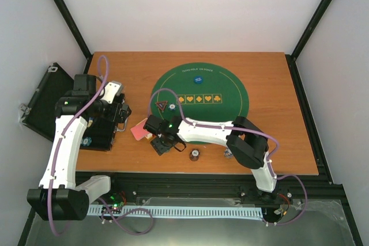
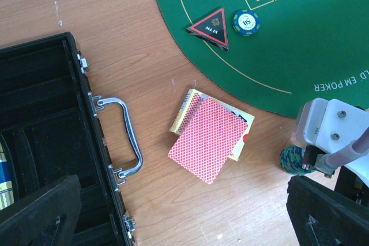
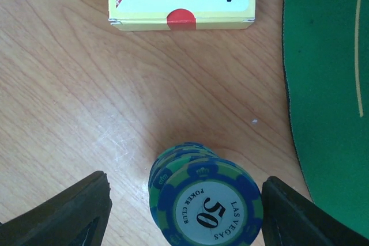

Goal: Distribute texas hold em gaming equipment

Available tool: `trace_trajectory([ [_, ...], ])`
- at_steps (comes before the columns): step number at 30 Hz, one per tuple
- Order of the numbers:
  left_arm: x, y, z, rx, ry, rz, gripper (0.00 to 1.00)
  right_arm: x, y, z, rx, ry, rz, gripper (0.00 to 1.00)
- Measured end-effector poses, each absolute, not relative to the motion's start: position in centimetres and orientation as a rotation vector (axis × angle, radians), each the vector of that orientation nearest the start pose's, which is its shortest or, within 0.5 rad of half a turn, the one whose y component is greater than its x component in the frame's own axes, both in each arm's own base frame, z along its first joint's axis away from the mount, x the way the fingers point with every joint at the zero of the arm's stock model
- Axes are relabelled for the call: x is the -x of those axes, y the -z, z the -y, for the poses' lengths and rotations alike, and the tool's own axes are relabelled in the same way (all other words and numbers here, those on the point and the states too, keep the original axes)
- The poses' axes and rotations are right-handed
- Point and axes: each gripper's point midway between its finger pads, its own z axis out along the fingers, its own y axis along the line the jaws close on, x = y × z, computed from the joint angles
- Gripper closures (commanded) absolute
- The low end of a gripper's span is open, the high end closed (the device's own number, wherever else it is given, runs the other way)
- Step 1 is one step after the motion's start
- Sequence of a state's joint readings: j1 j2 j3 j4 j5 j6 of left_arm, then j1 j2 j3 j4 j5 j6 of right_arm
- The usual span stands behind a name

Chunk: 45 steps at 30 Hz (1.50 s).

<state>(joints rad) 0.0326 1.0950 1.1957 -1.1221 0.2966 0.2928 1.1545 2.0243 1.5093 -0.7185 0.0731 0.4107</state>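
A stack of blue-and-green striped poker chips [image 3: 204, 203] stands on the wood just left of the green mat [image 3: 328, 84]. My right gripper [image 3: 187, 214] is open around the stack, one finger on each side; the left one stands clearly off it. Red-backed playing cards [image 2: 211, 135] lie on a yellow card box [image 3: 181, 10] just beyond the stack. On the mat lie the black red-edged triangle marker [image 2: 210, 27], a single chip [image 2: 246, 22] and a blue button disc [image 1: 198, 79]. My left gripper [image 2: 184, 223] hangs open and empty above the wood, between the case and the cards.
The black hinged case [image 2: 46, 131] lies open at the left, its metal handle [image 2: 130, 136] pointing toward the cards. Another small chip stack [image 1: 195, 155] stands near the table's front edge. The right arm [image 1: 207, 131] lies across the front of the mat.
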Motion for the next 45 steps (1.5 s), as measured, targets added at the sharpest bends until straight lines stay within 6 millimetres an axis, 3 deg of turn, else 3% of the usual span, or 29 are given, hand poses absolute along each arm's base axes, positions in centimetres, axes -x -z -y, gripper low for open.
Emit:
trace_trajectory([
  [23, -26.3, -23.0, 4.2, -0.436, 0.259, -2.505, 0.0, -20.3, -5.0, -41.4, 1.002, -0.248, -2.644, 0.75],
  [30, -26.3, -23.0, 4.2, -0.435, 0.257, -2.504, 0.0, -20.8, -5.4, -41.0, 0.986, -0.249, -2.648, 0.77],
  [34, -26.4, -23.0, 4.1, -0.434, 0.254, -2.505, 0.0, -21.3, -7.0, -40.9, 0.971, -0.268, -2.635, 0.77],
  [39, -26.7, -22.7, 4.0, -0.431, 0.245, -2.513, 0.0, -22.9, -11.2, -41.6, 0.94, -0.33, -2.571, 0.77],
  [45, -27.1, -22.6, 3.9, -0.43, 0.237, -2.509, 0.0, -27.1, -15.7, -40.2, 0.844, -0.358, -2.516, 0.77],
])
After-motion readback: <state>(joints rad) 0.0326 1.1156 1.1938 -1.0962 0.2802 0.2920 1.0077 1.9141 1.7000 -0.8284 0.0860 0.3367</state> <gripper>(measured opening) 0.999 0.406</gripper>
